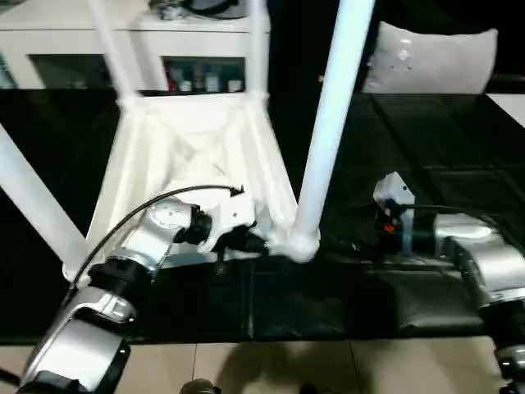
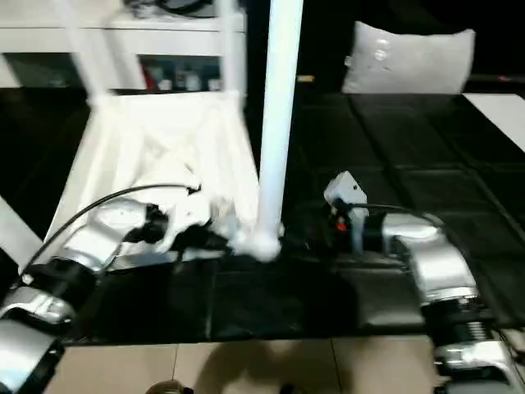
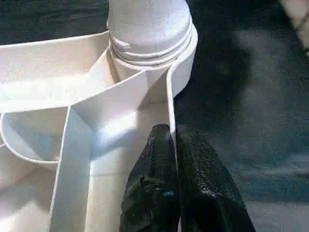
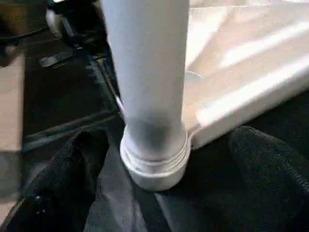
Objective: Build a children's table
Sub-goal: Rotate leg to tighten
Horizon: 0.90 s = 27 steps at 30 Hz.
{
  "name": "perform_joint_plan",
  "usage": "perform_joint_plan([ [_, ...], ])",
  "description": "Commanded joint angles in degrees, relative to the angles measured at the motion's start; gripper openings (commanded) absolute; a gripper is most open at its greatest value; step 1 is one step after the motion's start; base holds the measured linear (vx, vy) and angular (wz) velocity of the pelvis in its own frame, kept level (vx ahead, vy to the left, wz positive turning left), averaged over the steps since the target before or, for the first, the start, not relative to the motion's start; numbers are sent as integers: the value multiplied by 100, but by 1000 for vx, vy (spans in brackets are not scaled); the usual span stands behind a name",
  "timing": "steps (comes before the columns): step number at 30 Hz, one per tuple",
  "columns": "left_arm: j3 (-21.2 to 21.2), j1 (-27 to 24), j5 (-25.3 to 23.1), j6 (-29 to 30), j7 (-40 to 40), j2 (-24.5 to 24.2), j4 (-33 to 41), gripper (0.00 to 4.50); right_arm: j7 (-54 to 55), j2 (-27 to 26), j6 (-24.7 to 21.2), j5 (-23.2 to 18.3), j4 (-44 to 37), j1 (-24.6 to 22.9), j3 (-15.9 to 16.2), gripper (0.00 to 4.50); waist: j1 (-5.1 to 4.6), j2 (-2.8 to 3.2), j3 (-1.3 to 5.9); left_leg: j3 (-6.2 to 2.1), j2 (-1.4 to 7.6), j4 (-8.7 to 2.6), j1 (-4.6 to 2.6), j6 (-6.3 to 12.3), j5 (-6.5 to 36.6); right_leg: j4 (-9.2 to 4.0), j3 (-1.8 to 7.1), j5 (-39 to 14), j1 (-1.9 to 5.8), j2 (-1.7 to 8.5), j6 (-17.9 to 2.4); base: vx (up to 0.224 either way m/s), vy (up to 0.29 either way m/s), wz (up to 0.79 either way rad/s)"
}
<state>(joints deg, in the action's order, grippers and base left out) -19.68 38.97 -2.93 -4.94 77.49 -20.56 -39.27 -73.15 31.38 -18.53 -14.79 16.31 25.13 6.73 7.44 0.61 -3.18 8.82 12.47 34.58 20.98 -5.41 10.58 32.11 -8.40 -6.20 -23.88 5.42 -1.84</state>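
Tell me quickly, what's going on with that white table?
Left gripper shut on table top's rim. Right gripper open, astride near leg at its socket. Four legs up. Nothing in the way.

One upturned table top (image 1: 197, 156), four legs (image 1: 332, 123), one pillow (image 1: 431, 57).

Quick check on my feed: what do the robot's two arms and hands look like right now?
Both forearms are rounded silver metal with black joint rings. The left hand has two black, finely textured fingers, and a thin black cable loops over that wrist. The right arm carries a white block with a red mark beside it.
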Motion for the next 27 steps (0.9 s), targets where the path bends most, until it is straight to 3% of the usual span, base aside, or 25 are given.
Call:
perform_joint_plan([
  [1,-201,177,149,-328,464,63,246,0,-273,92,32,-95,-49,98,123,417,-42,34,482,66,101,-388,-88,420,1338,-385,253,-2363,380,286,-741,0,0,0],
  [5,-243,166,134,-377,563,44,291,0,-427,90,-29,-114,-62,132,255,388,25,30,486,71,97,-388,-88,354,1299,-370,261,-2328,384,297,-742,0,0,0],
  [14,-243,200,126,-478,611,46,233,0,-720,120,-91,-67,9,152,448,311,17,2,480,76,76,-377,-67,335,1245,-407,231,-2606,389,290,-555,0,0,0],
  [15,-242,208,136,-485,628,47,224,0,-753,100,-107,-114,56,170,451,287,16,4,481,75,81,-377,-72,331,1260,-409,228,-2615,385,287,-553,0,0,0],
  [27,-222,216,109,-525,621,21,150,0,-816,-50,-188,-225,89,163,446,199,15,18,486,70,88,-382,-71,308,1272,-401,230,-2542,386,287,-572,0,0,0],
])
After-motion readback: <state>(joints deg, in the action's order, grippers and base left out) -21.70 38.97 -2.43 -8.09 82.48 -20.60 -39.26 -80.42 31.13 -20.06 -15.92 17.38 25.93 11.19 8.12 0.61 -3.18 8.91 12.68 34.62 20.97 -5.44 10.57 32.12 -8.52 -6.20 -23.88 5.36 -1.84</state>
